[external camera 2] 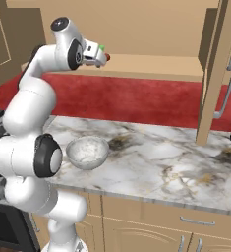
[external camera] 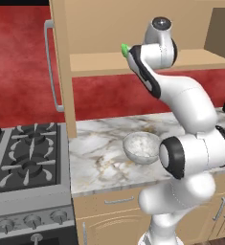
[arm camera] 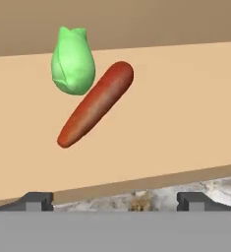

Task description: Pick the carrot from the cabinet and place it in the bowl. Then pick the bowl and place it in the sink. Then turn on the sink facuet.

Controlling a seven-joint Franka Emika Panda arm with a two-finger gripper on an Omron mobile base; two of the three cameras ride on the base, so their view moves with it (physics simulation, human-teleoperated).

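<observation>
Fingers (arm camera: 115, 201) spread, carrot (arm camera: 95, 104) touching green vegetable (arm camera: 73, 61)

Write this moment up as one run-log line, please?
stage: reaching for carrot | pincer: open, empty, short of cabinet shelf | green vegetable: touching carrot | bowl: empty, on counter

Matt tan wooden cabinet (external camera: 104, 28), veined polished marble counter (external camera 2: 151, 157), glossy speckled bowl (external camera: 141, 147), smooth carrot (arm camera: 95, 104)
</observation>
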